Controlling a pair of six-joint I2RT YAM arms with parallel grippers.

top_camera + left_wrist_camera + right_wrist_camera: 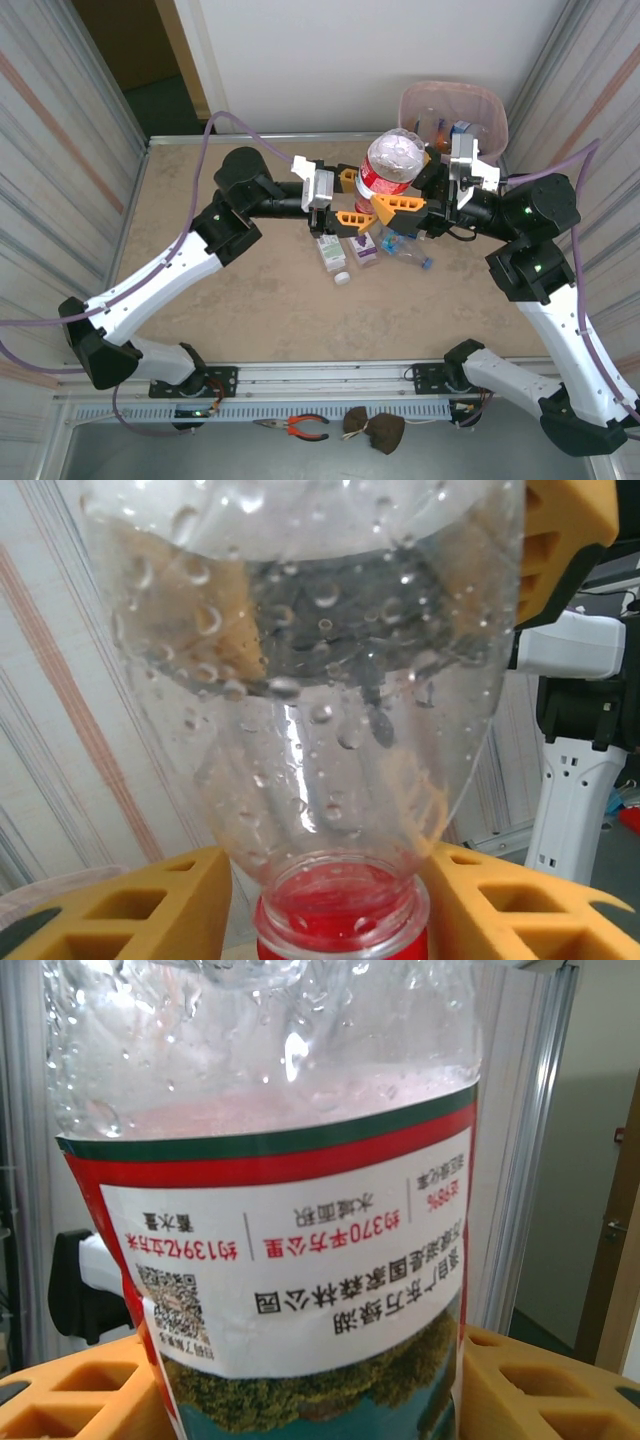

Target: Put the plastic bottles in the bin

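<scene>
From where I stand the job looks partly done. The pink bin (497, 115) sits at the far right corner of the table (250, 310), and I can make out a few coloured shapes inside it, an orange one and a blue-capped one, which I take to be bottles already dropped in.

A big clear bottle (392, 165) with a red label hangs in the air between the two arms, base upward and just short of the bin. The right gripper (310, 1390) has its orange fingers pressed against both sides of the label, closed on it. The left gripper (335, 905) flanks the neck above the red cap; whether it actually pinches I cannot tell.

Three small bottles (363, 247) lie clustered on the table beneath, with a loose white cap (342, 278) beside them. So this bottle needs carrying over the rim, then those three follow
</scene>
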